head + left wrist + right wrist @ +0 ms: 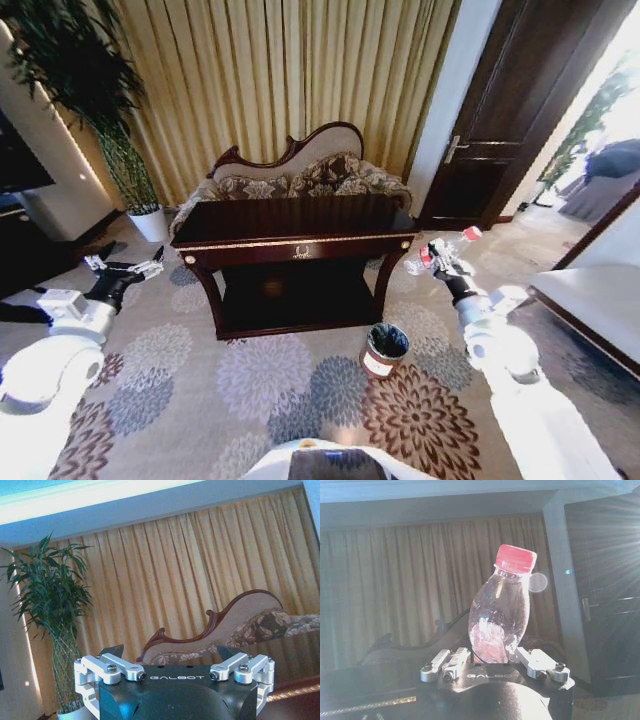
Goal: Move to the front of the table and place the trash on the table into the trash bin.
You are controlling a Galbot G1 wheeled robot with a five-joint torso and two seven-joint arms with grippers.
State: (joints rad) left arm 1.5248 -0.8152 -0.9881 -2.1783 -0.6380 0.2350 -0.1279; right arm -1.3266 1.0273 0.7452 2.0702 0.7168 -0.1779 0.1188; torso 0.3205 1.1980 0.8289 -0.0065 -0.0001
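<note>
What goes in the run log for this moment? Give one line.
right gripper: shut on bottle, off table's right end | left gripper: open, empty, left of table | trash bin: on carpet, front right

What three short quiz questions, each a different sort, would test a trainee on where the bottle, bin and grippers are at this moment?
1. True or false: the bottle lies on the table.
2. Which gripper holds the bottle? A) left B) right
3. Fill in: the trash bin stands on the ____, near the table's right front leg.

Key:
1. False; the right gripper holds it in the air, beyond the table's right end.
2. B; the left gripper is open and empty, left of the table.
3. Carpet.
</note>
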